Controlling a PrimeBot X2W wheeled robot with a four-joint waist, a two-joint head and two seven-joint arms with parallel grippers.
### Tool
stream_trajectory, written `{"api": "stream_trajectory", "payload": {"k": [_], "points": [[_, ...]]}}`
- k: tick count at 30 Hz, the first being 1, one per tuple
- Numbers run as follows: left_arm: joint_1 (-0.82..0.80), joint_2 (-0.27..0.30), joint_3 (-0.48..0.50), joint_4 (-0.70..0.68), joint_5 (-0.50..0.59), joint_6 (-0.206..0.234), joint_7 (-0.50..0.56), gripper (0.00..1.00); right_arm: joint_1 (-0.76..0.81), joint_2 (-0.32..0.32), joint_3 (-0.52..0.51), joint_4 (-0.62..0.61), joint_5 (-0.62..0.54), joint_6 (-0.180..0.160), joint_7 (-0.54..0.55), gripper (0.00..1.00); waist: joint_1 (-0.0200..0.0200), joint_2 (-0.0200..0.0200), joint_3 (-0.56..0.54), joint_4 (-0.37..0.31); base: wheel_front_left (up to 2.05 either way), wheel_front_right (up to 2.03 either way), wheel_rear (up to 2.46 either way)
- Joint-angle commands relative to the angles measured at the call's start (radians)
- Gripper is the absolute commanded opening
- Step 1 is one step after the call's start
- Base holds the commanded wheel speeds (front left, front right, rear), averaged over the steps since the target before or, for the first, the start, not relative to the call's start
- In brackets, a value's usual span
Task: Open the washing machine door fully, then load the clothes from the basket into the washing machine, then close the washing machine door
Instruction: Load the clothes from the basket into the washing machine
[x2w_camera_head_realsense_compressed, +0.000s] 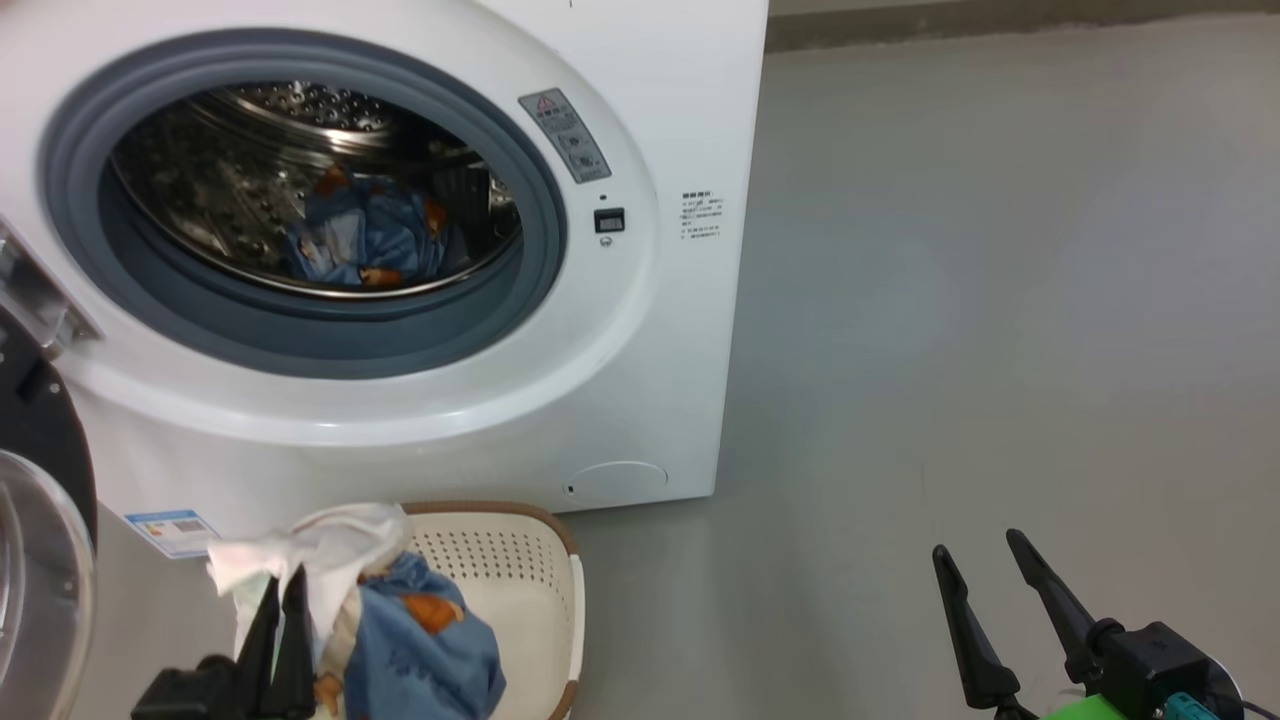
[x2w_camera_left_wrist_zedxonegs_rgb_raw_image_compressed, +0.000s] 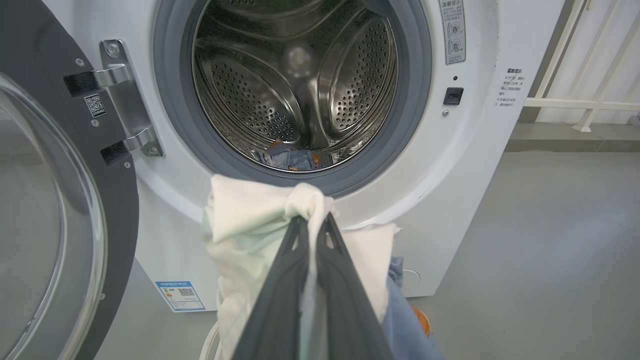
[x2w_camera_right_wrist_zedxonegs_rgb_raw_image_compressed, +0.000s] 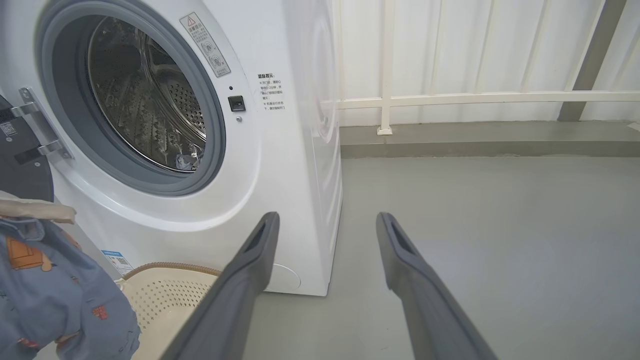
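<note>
The washing machine (x2w_camera_head_realsense_compressed: 640, 380) (x2w_camera_left_wrist_zedxonegs_rgb_raw_image_compressed: 450, 165) (x2w_camera_right_wrist_zedxonegs_rgb_raw_image_compressed: 280, 165) has its door (x2w_camera_head_realsense_compressed: 35, 520) (x2w_camera_left_wrist_zedxonegs_rgb_raw_image_compressed: 55, 210) swung wide open at the left. One blue printed piece (x2w_camera_head_realsense_compressed: 365, 240) (x2w_camera_left_wrist_zedxonegs_rgb_raw_image_compressed: 292, 157) lies in the steel drum. My left gripper (x2w_camera_head_realsense_compressed: 283, 582) (x2w_camera_left_wrist_zedxonegs_rgb_raw_image_compressed: 315, 222) is shut on the clothes: a white cloth (x2w_camera_head_realsense_compressed: 300, 555) (x2w_camera_left_wrist_zedxonegs_rgb_raw_image_compressed: 245, 225) with a blue printed piece (x2w_camera_head_realsense_compressed: 420, 630) (x2w_camera_right_wrist_zedxonegs_rgb_raw_image_compressed: 55, 295) hanging below it, lifted above the cream basket (x2w_camera_head_realsense_compressed: 520, 570) (x2w_camera_right_wrist_zedxonegs_rgb_raw_image_compressed: 165, 300) in front of the machine. My right gripper (x2w_camera_head_realsense_compressed: 985, 555) (x2w_camera_right_wrist_zedxonegs_rgb_raw_image_compressed: 325, 220) stands open and empty over the floor at the right.
Grey floor (x2w_camera_head_realsense_compressed: 1000, 300) stretches to the right of the machine. A white railing (x2w_camera_right_wrist_zedxonegs_rgb_raw_image_compressed: 475, 97) on a low grey kerb stands behind, in both wrist views.
</note>
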Motion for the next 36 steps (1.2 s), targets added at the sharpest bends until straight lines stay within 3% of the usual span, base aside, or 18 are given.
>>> {"api": "stream_trajectory", "payload": {"k": [1,13,20,27,36], "points": [[-0.065,0.008,0.036,-0.005,-0.009,0.005,-0.017,0.00,-0.037,-0.014,0.029,-0.030,-0.001,0.009,0.000,1.00,0.0000,0.0000,0.017,-0.005,0.00,0.00,0.00],[-0.278,-0.007,0.039,0.169,-0.041,-0.028,-0.040,0.00,-0.090,-0.038,0.033,-0.057,0.012,0.009,0.000,1.00,0.0000,0.0000,0.164,-0.018,0.00,0.00,0.00],[-0.505,0.004,0.076,0.326,-0.085,-0.059,-0.053,0.00,-0.156,-0.053,0.035,-0.068,0.023,0.009,-0.016,1.00,0.0000,0.0000,0.301,-0.046,0.00,0.00,0.00],[-0.713,0.051,0.110,0.450,-0.129,-0.095,-0.008,0.00,-0.218,-0.057,0.046,-0.057,0.038,0.009,-0.034,1.00,0.0000,0.0000,0.401,-0.080,0.00,0.00,0.00],[-0.974,0.156,0.104,0.564,-0.136,-0.131,0.155,0.00,-0.294,-0.041,0.069,-0.025,0.058,0.009,-0.049,1.00,0.0000,0.0000,0.502,-0.136,0.00,0.00,0.00]]}}
